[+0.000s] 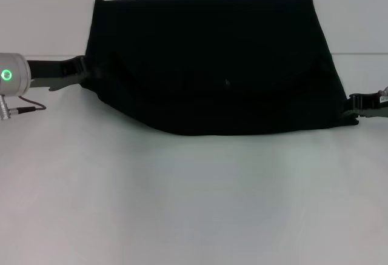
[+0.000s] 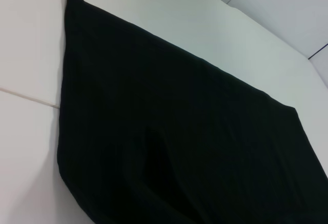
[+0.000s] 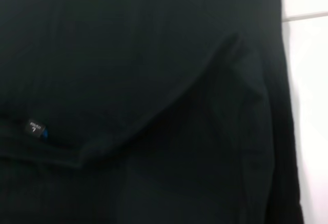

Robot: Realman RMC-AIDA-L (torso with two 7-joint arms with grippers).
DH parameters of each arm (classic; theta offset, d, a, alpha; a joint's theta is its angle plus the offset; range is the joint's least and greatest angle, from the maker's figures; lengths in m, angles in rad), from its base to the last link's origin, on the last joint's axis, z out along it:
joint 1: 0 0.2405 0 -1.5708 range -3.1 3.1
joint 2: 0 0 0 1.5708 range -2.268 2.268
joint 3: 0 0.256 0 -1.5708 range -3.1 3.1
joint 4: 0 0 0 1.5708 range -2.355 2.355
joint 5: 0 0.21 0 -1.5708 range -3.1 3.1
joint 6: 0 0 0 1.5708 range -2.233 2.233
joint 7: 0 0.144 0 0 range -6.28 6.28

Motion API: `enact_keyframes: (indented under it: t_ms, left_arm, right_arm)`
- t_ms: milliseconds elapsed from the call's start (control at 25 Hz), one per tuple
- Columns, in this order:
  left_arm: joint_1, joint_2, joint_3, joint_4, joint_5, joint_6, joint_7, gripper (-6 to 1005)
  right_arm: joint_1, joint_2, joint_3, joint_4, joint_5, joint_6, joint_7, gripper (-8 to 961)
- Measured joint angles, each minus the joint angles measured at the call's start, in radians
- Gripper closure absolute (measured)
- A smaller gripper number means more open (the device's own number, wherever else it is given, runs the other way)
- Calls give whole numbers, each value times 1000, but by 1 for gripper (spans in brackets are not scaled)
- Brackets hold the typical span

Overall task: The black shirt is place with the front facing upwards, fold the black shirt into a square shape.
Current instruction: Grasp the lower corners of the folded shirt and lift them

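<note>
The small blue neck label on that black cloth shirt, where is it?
Only the right wrist view shows the small blue neck label, sitting on the folded black cloth shirt, beside a fold edge.

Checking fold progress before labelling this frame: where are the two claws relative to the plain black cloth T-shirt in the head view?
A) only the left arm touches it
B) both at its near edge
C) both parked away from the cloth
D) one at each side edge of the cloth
D: the left claw meets the left edge of the plain black cloth T-shirt and the right claw sits at its right lower corner, on the white table.
</note>
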State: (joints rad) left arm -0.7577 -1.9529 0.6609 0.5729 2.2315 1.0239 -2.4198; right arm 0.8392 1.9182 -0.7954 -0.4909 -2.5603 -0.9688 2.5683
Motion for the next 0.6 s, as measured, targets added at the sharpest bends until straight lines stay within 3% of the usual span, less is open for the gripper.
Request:
enact_keyframes:
  t_ms: [480,600]
  left_arm:
    - [-2,-2,3,0,0,33,-2,997]
    - [1,5,2,4,14,105,-6,997]
  right_arm:
    - [-8,-5,2,-11,1,-14,-6,895]
    - [-22,-10,1,-41,1,-95,-1,894]
